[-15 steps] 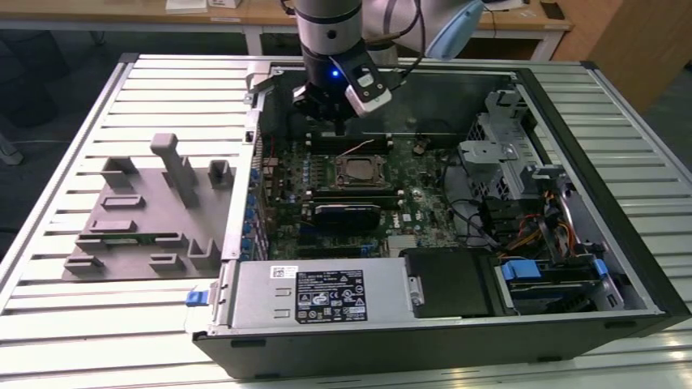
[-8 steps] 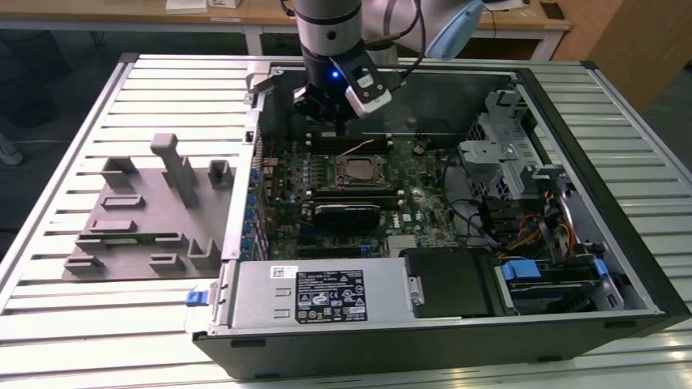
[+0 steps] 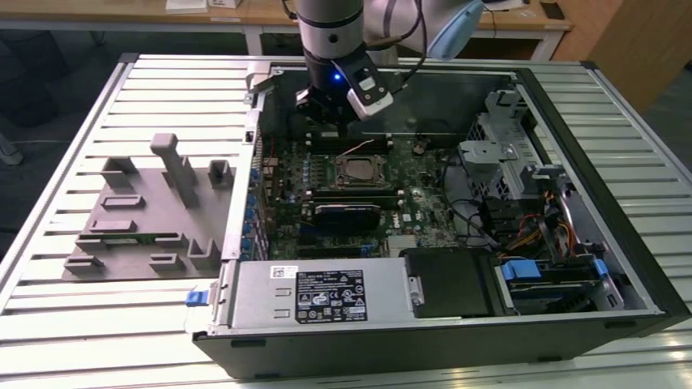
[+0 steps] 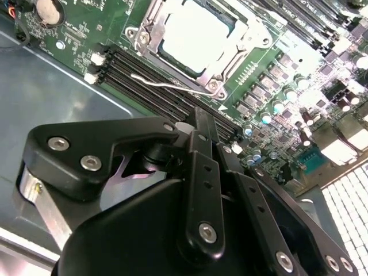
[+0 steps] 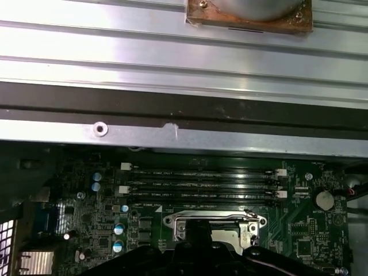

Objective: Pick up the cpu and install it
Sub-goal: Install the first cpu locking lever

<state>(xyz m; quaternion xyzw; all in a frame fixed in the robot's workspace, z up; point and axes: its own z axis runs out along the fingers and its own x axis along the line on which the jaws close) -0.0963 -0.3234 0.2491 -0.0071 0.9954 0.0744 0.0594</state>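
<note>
Silver cpu [image 4: 195, 34]: in socket [image 4: 251, 41], looks placed
My gripper [image 3: 330, 117]: 12 o'clock of it, shut and empty
Lever [image 4: 167, 84]: looks unlatched, wants closing

arm [image 3: 324, 32]: silver-grey tube | claw [image 4: 201, 123]: black links, silver screws

Room above cpu [image 4: 195, 34]; memory slots [image 5: 201, 184], case wall [image 5: 230, 141] near.

Silver cpu [image 4: 195, 37], green mobo [image 4: 109, 23], grey PSU [image 3: 259, 296]
</note>
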